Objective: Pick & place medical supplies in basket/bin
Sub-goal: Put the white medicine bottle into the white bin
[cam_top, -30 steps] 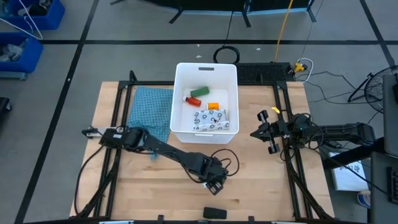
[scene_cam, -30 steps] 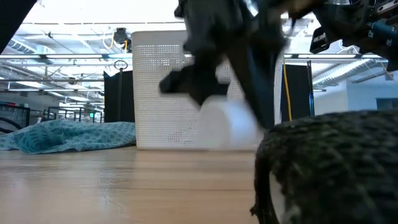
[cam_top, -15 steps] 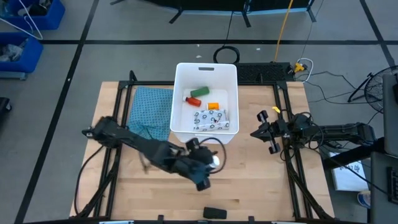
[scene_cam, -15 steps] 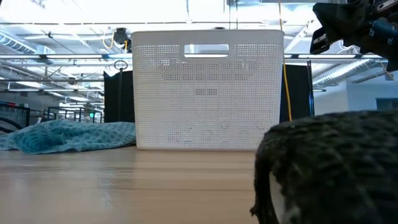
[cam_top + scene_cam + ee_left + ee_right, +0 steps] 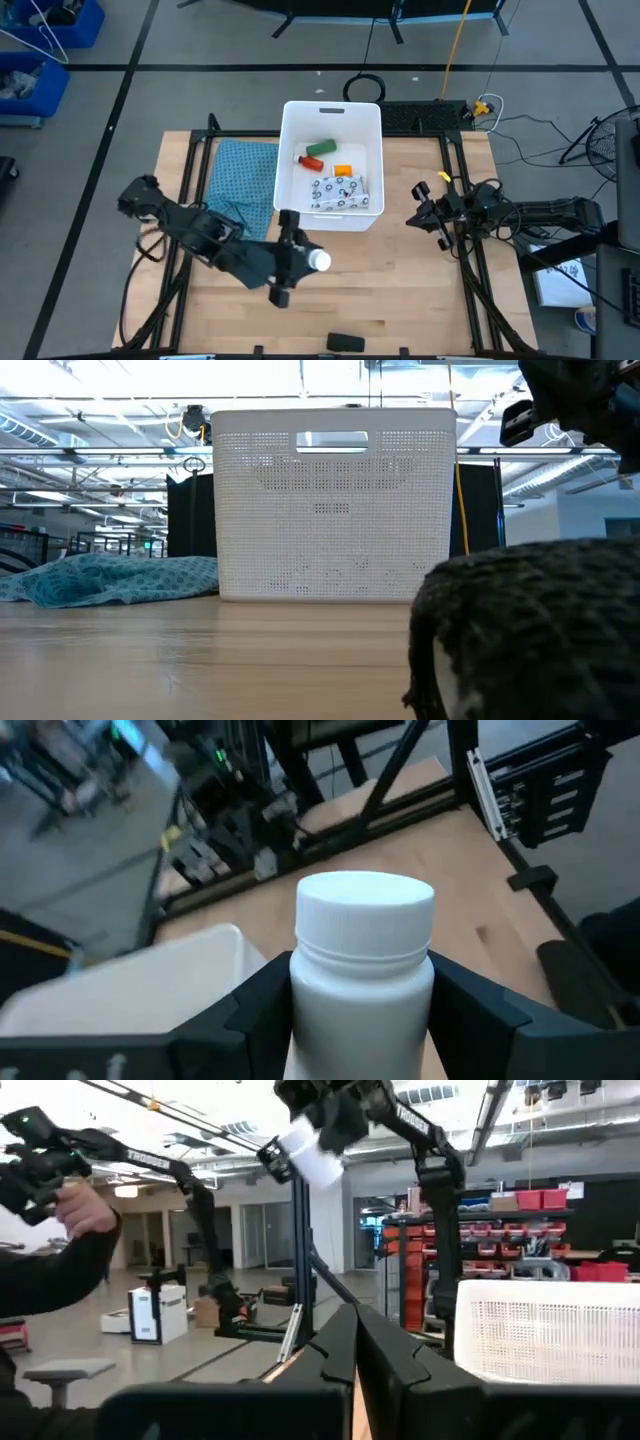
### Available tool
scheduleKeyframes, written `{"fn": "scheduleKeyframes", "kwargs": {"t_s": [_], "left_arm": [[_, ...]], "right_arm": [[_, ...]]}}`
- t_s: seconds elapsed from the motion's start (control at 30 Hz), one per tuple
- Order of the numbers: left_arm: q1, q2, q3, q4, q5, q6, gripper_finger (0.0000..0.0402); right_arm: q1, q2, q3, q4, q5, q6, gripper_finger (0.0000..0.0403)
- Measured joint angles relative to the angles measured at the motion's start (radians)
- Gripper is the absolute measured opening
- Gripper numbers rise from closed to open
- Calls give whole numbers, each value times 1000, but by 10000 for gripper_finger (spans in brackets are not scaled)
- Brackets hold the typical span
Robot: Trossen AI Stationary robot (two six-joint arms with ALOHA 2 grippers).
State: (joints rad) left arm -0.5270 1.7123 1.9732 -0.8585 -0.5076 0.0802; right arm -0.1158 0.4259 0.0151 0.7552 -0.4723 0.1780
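My left gripper (image 5: pixel 300 258) hangs above the table's middle, just near of the white bin (image 5: pixel 290 150), shut on the small white bottle (image 5: pixel 318 261). In the bin lie the green block (image 5: pixel 320 147), the orange-red bottle (image 5: pixel 312 160) and the speckled white pouch (image 5: pixel 340 192). The black oblong (image 5: pixel 345 342) lies flat at the table's near edge and fills the low view's right corner (image 5: pixel 530 630). My right gripper (image 5: pixel 428 214) waits shut above the table's right side. The right wrist view shows the white bottle (image 5: pixel 310 1155) held aloft. My left gripper pinches the small white bottle by its body (image 5: pixel 360 990), just below the cap (image 5: pixel 365 905), one finger (image 5: pixel 262 1010) on each side. The bottle lies along the fingers with its cap sticking out past them toward the table's right. It is lifted clear of the table.
A teal cloth (image 5: pixel 240 180) lies crumpled left of the bin. Blue crates (image 5: pixel 40 40) stand on the floor beyond the far left corner. A person's hand (image 5: pixel 85 1205) shows in the room beyond the table. Bare wood runs along the near half of the table.
My left gripper has risen from the table with the white bottle, going out of the low view, and has moved toward the table's left and a little toward the bin. The bottle is lifted clear and now points toward the right.
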Motion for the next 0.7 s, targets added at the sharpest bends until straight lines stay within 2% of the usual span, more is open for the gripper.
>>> {"fn": "scheduleKeyframes", "kwargs": {"t_s": [0.13, 0.27, 0.4, 0.53, 0.7], "left_arm": [[21, -68, -1, 1, -18, 99, 176], [102, -167, -1, -53, -8, 143, 176], [204, -268, -36, -91, 142, 207, 176], [322, -392, -195, 14, 292, 281, 178], [456, -546, -478, 213, 433, 313, 185]], "right_arm": [[0, 0, 0, -3, 0, 1, 0], [0, 0, 0, -22, -1, 37, 0], [0, 1, 0, -50, 0, 33, 0], [0, 0, 0, -21, -5, -59, 0], [0, 0, 0, -3, -12, -195, 0]]}}
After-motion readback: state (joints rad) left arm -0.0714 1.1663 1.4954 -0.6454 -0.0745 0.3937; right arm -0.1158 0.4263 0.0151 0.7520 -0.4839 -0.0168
